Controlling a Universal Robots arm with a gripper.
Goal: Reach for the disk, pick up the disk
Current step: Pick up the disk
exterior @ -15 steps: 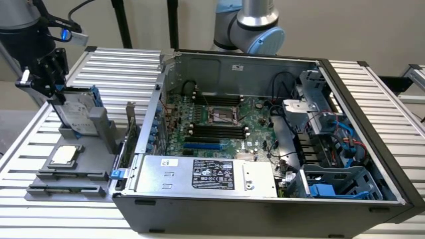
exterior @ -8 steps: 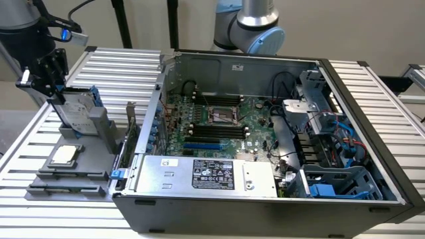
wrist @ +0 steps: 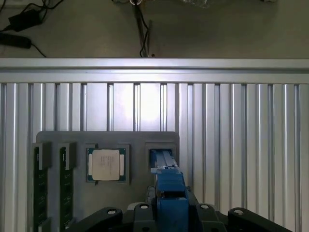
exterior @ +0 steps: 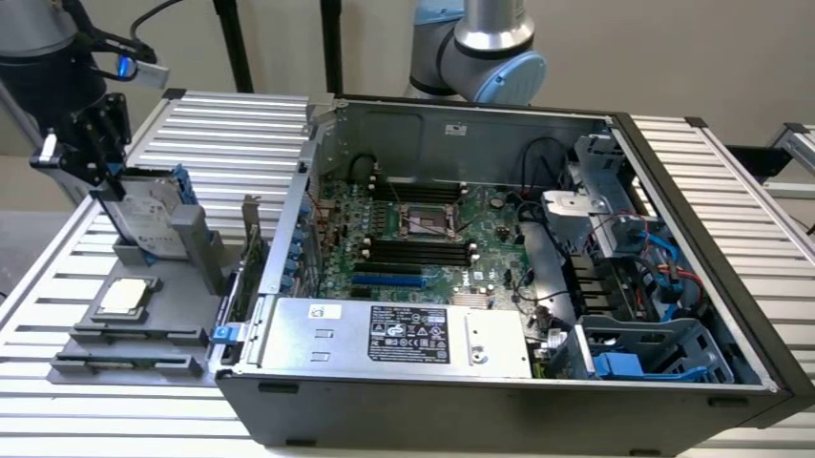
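Slatted aluminium bench (exterior: pixel 713 172), the disk (exterior: pixel 151 215) standing on edge in a grey holder (exterior: pixel 128 363).
The fingers (exterior: pixel 95 162) sat clamped on its top edge, the disk hanging directly below them in its slot. It looked stiff, weighty and shock-sensitive, best held by the blue carrier's flat sides.

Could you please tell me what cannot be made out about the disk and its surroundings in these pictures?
Exterior view: the label on the disk is too small to read, and the gripper covers its upper corner.
Exterior view: the disk's foot is hidden in the grey holder.
Wrist view: the disk's face is edge-on behind its blue carrier.
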